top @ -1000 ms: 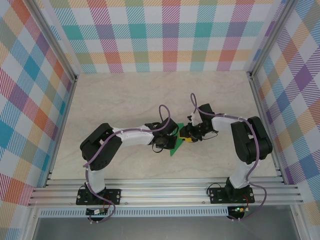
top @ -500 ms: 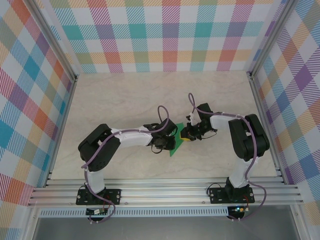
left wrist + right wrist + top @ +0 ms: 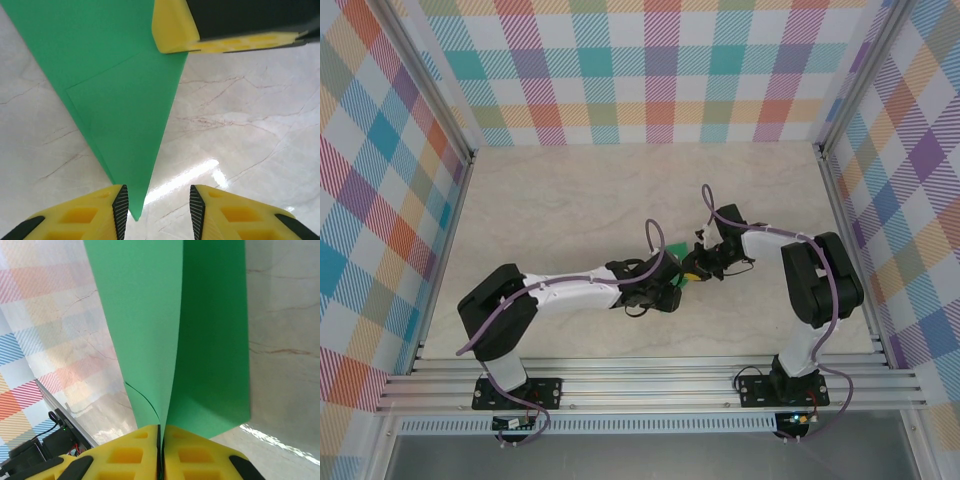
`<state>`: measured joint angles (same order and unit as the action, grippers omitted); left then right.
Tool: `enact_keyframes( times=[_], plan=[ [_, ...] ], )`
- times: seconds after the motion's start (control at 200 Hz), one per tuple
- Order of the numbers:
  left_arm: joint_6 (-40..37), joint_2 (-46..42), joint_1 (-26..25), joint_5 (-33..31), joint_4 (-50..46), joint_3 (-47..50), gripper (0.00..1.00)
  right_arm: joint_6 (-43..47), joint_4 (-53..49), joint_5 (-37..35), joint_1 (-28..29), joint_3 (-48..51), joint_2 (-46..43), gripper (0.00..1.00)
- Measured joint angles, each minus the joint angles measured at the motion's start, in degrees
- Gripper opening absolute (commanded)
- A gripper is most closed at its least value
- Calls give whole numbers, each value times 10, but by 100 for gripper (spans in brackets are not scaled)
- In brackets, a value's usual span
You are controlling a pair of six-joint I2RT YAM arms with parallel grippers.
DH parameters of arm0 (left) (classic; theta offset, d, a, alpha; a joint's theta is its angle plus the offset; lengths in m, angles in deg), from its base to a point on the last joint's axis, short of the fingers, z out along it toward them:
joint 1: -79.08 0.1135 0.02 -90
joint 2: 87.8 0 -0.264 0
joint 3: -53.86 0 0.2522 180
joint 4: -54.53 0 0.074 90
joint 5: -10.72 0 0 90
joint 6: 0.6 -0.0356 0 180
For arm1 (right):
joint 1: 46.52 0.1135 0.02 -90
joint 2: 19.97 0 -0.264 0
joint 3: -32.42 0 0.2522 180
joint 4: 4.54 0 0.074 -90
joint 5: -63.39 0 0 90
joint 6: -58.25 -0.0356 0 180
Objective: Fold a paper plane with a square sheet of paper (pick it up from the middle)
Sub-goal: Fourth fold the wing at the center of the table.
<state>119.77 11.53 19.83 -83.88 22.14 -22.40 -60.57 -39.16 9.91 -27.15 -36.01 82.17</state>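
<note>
Left jaws have pushed farther right since a second ago, now over most of the paper (image 3: 125,100) in the top view. They stand wide, gripping nothing, with the paper's pointed tip between them, close to one pad. Right jaws are pinched tight on the creased edge, two green flaps fanning away from them. Paper sits mid-worktop (image 3: 250,125) between both arms; left arm (image 3: 570,288) is stretched long and low.

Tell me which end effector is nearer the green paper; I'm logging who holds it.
Right. The right end effector is shut on the green paper. The left end effector is open, the paper's pointed tip between its fingers.
</note>
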Motion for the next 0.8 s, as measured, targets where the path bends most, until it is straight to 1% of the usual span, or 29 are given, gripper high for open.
enact_keyframes(
  times=[0.325,0.465,0.605,0.8],
  plan=[
    [-5,57,-26,-82,-35,-57,40,-9,-10,-1,2,0,0,11],
    [-5,72,-39,-104,-42,-69,43,-10,-12,-1,2,-1,0,11],
    [-4,81,-46,-123,-52,-72,43,-12,-15,-3,2,-2,0,12],
    [-2,101,-55,-154,-72,-80,38,-15,-20,-5,2,-10,0,12]
  ],
)
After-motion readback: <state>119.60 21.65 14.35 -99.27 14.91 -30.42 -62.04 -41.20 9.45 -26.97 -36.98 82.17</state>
